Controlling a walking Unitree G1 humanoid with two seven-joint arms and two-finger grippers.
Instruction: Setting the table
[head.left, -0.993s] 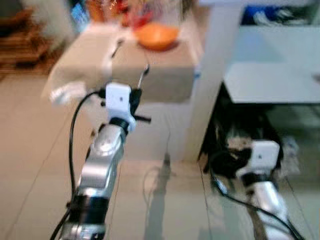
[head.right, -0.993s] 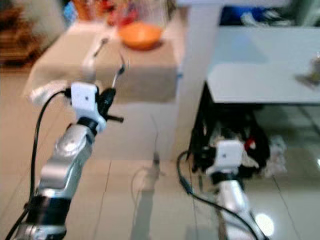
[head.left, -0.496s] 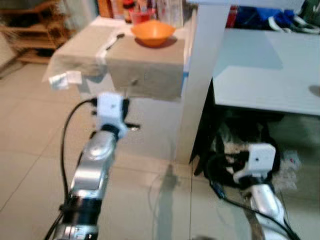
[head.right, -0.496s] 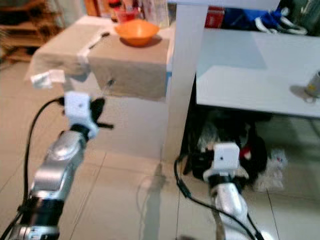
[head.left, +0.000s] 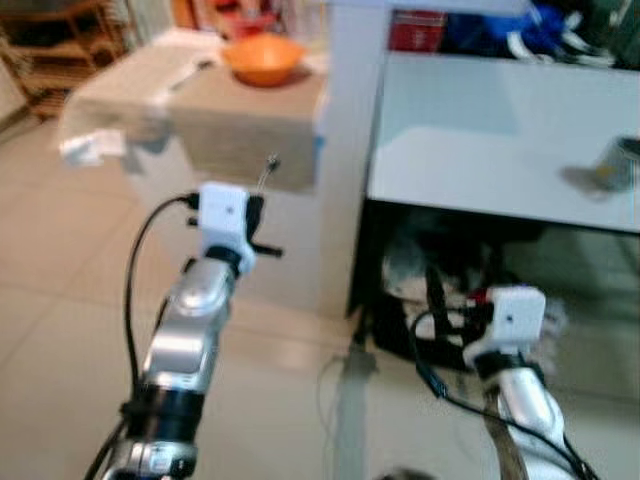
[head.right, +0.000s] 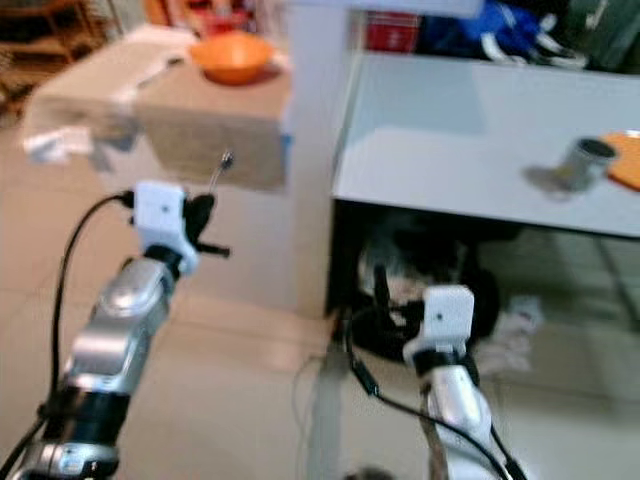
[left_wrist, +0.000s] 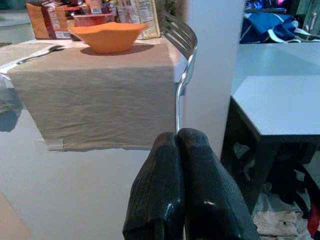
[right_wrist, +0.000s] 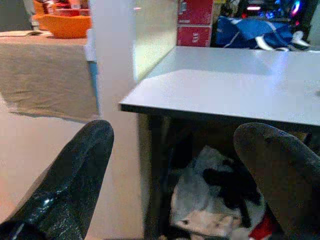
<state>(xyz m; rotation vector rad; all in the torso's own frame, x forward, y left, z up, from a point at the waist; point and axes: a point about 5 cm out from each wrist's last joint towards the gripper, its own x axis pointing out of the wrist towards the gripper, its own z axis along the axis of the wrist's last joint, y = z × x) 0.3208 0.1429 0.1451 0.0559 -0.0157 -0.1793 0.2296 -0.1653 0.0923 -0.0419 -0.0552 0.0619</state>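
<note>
Head view: my left fingers (head.left: 262, 205) at 9 o'clock, pressed together on fork (head.left: 268, 170), tines up for carrying to desk (head.left: 480, 150).
Left wrist: fork (left_wrist: 181, 70) upright; bowl (left_wrist: 107, 36) at 11.
Right wrist: my right fingers (right_wrist: 60, 175) spread, empty, idle.

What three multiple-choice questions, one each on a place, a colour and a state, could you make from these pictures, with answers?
1. Where does the bowl sit?
A. on the cloth-covered table
B. on the floor
C. on the grey table

2. What colour is the bowl?
A. blue
B. orange
C. green

3. How is the left claw?
A. wide open
B. shut on the fork
C. shut on a cup

Answers:
1 A: it rests on the cloth-covered table, beside a spoon.
2 B: it shows orange.
3 B: its fingers meet around the fork handle, while the right claw is open.
</note>
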